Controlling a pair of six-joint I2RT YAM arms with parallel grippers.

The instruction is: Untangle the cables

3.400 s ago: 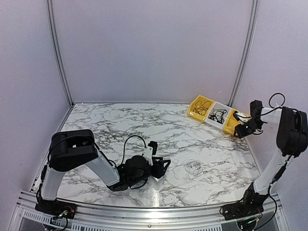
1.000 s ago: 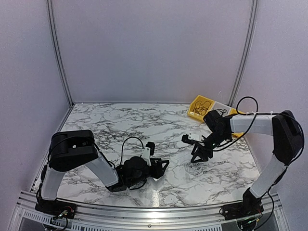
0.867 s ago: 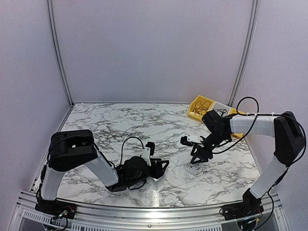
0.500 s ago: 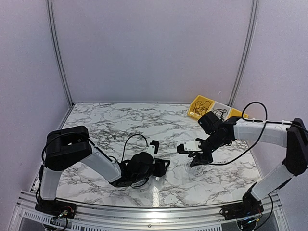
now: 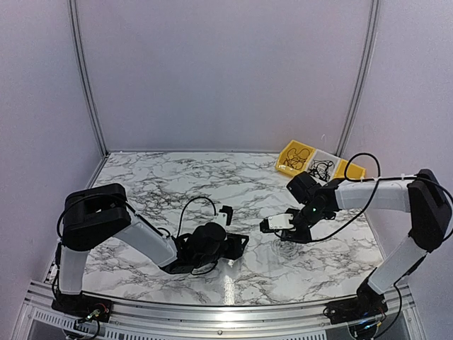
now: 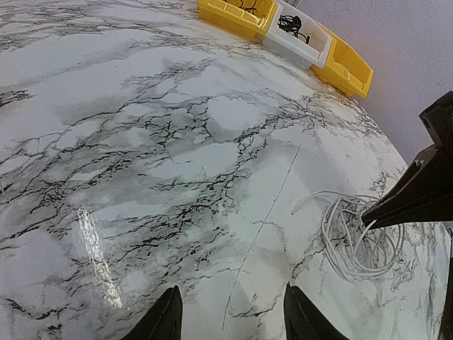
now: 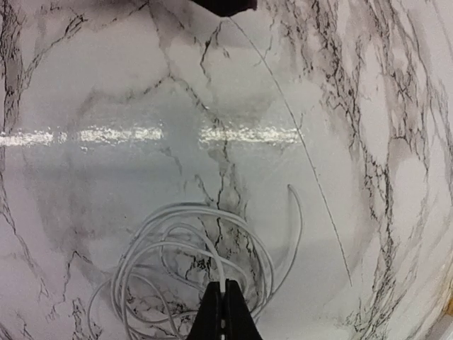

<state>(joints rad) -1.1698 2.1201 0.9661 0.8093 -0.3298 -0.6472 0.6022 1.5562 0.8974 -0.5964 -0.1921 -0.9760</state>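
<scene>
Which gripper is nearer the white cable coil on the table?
Right. The right gripper is shut on a strand of the white cable coil; the left gripper sits open to its left, not touching it.

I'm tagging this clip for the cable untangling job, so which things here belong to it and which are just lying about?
Part of the job: white cable, coiled, one strand pinched by the right gripper; black cables in the trays; left gripper, open, near the coil.
Just there: the yellow and white trays themselves; the marble table.
</scene>
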